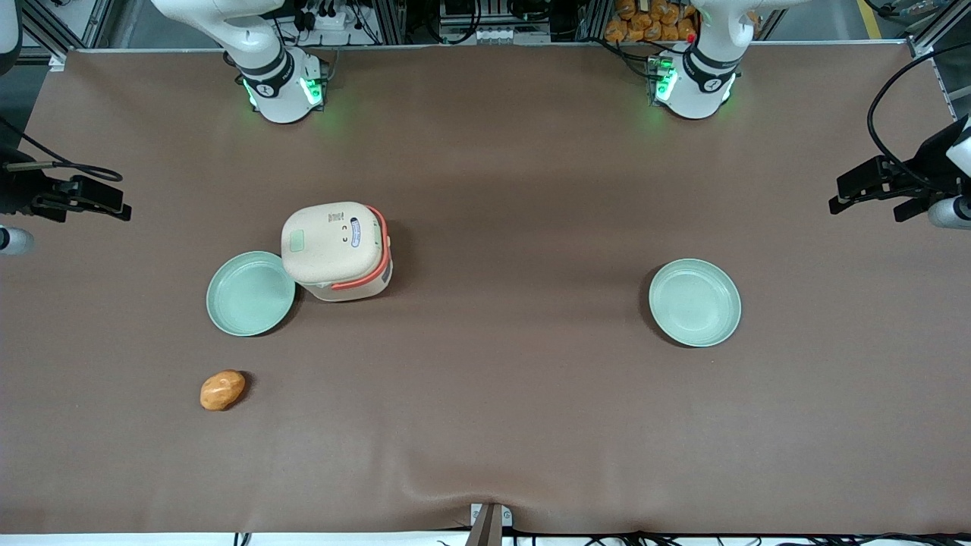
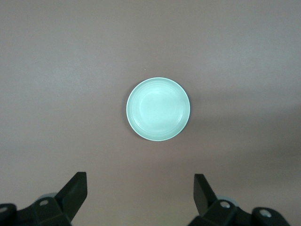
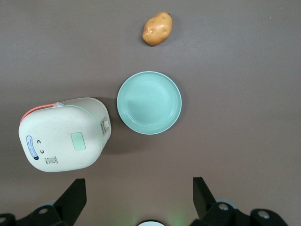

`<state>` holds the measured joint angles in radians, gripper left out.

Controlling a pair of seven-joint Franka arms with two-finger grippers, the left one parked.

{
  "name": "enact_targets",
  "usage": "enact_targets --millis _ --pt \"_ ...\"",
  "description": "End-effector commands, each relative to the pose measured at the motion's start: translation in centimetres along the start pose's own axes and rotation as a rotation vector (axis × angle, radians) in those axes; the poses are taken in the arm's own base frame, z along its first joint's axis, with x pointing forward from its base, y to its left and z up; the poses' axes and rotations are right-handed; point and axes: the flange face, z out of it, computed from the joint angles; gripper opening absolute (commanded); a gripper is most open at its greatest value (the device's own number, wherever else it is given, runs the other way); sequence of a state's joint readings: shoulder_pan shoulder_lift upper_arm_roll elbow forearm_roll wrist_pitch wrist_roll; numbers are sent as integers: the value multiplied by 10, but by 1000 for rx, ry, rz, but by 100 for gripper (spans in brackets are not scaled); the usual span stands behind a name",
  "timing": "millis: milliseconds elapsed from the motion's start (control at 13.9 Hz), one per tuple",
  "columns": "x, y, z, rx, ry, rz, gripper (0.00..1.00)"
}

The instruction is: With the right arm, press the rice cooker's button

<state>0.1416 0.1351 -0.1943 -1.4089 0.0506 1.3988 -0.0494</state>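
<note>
Hovering high with fingers spread, tool (image 3: 136, 200), rice cooker (image 3: 63, 135) well below, untouched

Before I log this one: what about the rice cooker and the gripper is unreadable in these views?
- Rice cooker: lid label print too small in front and right wrist views.
- Its front wall: mostly hidden under the closed lid, seen from above.
- Gripper, open, high above the table: body cut off by the right wrist view's edge.

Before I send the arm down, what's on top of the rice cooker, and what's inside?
The rice cooker has a pale green patch and a label on its closed lid. Inside is hidden. The open gripper hovers high.
</note>
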Motion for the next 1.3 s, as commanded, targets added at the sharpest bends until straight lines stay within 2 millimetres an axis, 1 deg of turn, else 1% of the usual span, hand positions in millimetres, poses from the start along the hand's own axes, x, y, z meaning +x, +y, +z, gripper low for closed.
enact_targets --millis 0,432,865,1009,1081,1225 --pt "-6 1 -5 -14 7 15 100" --pt "-6 -3 -4 -10 3 6 100" --pt "-8 -4 -8 -13 7 3 100" --pt "-10 -15 -10 -12 5 -17 100" --pt "-13 -16 -9 -11 -14 -18 100" --pt "-14 -27 -8 -12 -27 -49 100"
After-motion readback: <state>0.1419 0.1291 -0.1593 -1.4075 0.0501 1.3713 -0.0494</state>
